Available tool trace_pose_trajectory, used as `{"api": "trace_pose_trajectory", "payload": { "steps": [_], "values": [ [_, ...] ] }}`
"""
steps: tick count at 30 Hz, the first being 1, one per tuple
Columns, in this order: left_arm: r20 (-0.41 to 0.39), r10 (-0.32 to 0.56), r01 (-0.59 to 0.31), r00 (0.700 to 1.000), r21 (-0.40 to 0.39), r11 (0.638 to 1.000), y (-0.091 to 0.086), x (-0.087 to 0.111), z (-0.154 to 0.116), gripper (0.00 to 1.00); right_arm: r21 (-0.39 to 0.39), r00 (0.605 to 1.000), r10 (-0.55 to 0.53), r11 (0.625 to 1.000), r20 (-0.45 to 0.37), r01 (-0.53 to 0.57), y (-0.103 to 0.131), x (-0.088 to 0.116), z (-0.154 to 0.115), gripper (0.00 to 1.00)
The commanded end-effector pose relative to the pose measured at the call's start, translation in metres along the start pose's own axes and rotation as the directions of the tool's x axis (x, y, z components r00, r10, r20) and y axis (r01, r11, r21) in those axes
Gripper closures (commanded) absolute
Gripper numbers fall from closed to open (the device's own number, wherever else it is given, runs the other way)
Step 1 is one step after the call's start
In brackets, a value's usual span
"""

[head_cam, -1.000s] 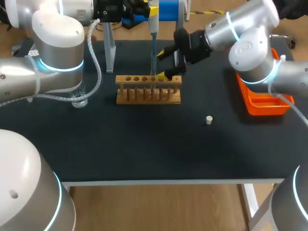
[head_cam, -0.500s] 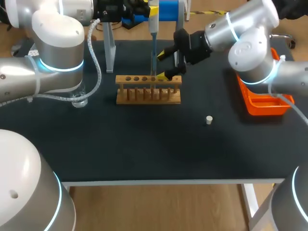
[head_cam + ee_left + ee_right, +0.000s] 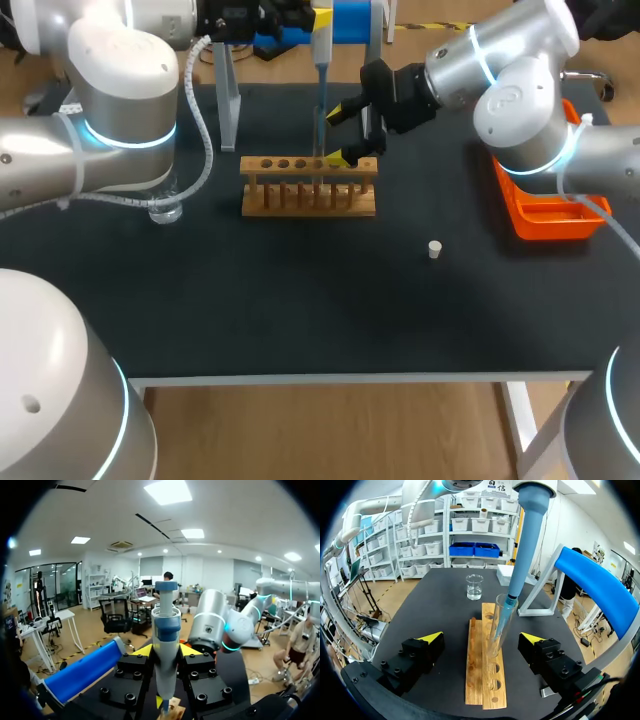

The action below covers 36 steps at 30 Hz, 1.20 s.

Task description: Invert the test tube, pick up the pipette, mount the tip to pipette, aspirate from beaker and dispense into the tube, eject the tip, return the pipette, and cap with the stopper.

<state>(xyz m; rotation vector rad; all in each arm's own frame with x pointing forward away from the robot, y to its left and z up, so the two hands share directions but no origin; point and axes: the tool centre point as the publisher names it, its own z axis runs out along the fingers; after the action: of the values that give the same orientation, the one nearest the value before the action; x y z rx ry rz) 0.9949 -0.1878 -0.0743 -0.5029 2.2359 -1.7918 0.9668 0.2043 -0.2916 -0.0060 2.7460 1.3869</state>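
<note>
Dispensing step, by my reading. Left gripper (image 3: 166, 652) sits at upper centre of the head view, fingers clamped on the pipette (image 3: 166, 625) body and holding it upright over the wooden rack (image 3: 308, 187). Its tip (image 3: 506, 614) is down inside the mouth of the test tube (image 3: 499, 630), which stands in a rack hole. To do it well: keep the pipette vertical, tip below the rim and off the glass wall, release the liquid slowly, then lift straight up so the tube is not dragged. Right gripper (image 3: 343, 131), just right of the pipette, has fingers spread wide either side of the rack, touching neither tube nor pipette.

Containers, left to right:
- Beaker (image 3: 166, 207) at mid-left of the head view, partly behind the left arm. It seems to hold a little clear liquid, though the glass makes that hard to confirm.
- Test tube at centre: liquid level not readable.
- Stopper (image 3: 434, 249) alone on the tabletop (image 3: 300, 300), right of centre, well apart from the rack.
- Orange tray (image 3: 545, 215) at the right edge.
</note>
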Motion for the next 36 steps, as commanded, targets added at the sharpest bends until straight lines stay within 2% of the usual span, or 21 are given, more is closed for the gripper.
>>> {"api": "trace_pose_trajectory", "payload": {
  "steps": [1, 36],
  "values": [
    [0.006, 0.002, -0.002, 1.000, -0.007, 1.000, -0.005, 0.002, -0.001, 1.00, 0.000, 1.000, 0.000, 1.000, -0.001, 0.000, 0.000, 0.000, 0.000, 0.00],
    [0.037, 0.048, -0.047, 0.998, -0.029, 0.998, -0.033, 0.011, -0.006, 1.00, 0.000, 1.000, 0.000, 1.000, -0.001, 0.000, 0.000, 0.000, 0.000, 0.00]
  ]
}}
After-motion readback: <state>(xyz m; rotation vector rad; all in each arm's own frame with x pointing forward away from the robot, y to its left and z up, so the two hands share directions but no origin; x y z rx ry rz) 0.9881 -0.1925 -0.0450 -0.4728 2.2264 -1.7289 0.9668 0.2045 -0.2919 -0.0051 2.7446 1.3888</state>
